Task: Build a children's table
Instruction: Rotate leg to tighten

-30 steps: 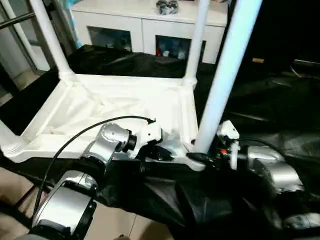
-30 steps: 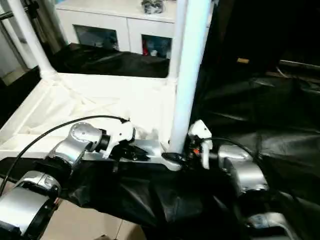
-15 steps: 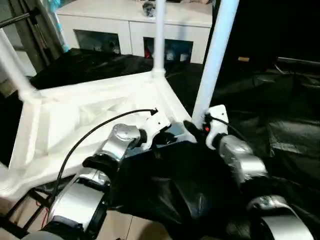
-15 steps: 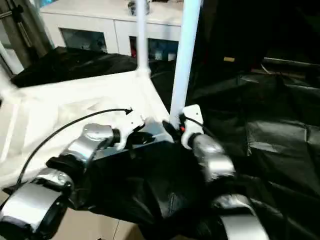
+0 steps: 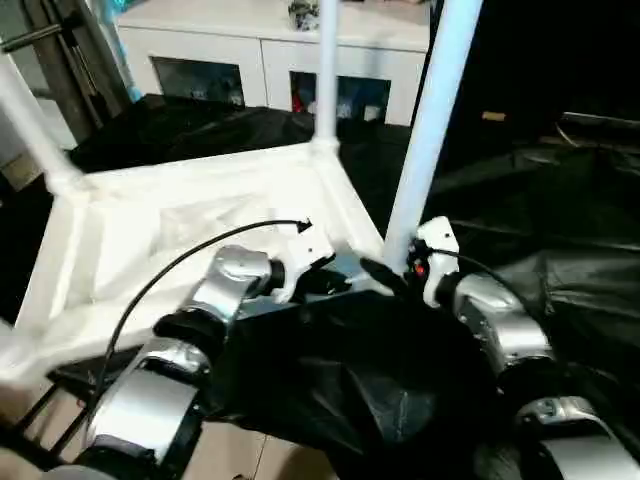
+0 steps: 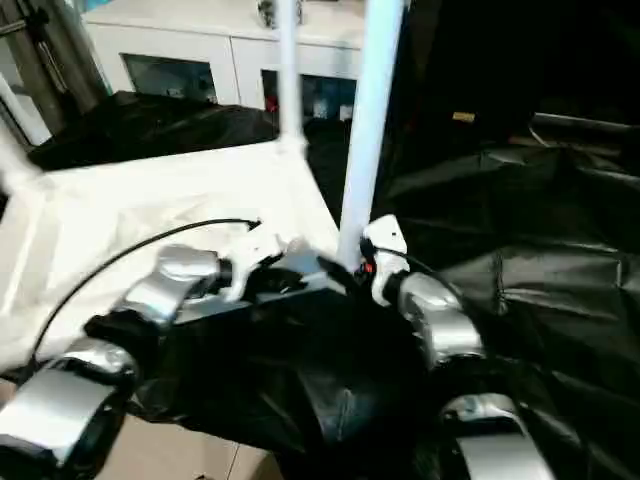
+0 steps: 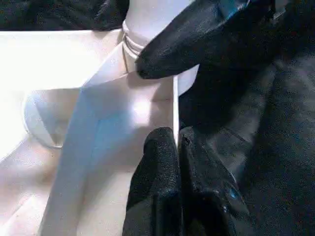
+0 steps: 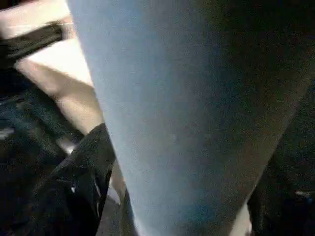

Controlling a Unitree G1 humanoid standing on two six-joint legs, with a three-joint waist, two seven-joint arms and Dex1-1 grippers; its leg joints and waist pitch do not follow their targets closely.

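Observation:
The white tabletop (image 5: 200,210) lies upside down with its ribbed underside up. Four white legs stand in its corner sockets: the near right leg (image 5: 432,130), the far leg (image 5: 327,70) and two left legs (image 5: 30,115). My left gripper (image 5: 325,280) is shut on the tabletop's thin front rim (image 7: 175,108), just left of the near right corner, with the rim running between its fingertips (image 7: 160,147). My right gripper (image 5: 388,270) sits at the base of the near right leg (image 8: 187,108), which passes very close in front of the right wrist camera.
Crumpled black cloth (image 5: 350,380) covers the stand under the table and spreads out to the right (image 5: 560,230). A white cabinet with glass doors (image 5: 260,50) stands behind the table. A black cable (image 5: 170,280) arcs over my left forearm.
The view has shifted. Since a second ago the tabletop has turned, so its near right corner points to the right. Both grippers have stayed at that corner.

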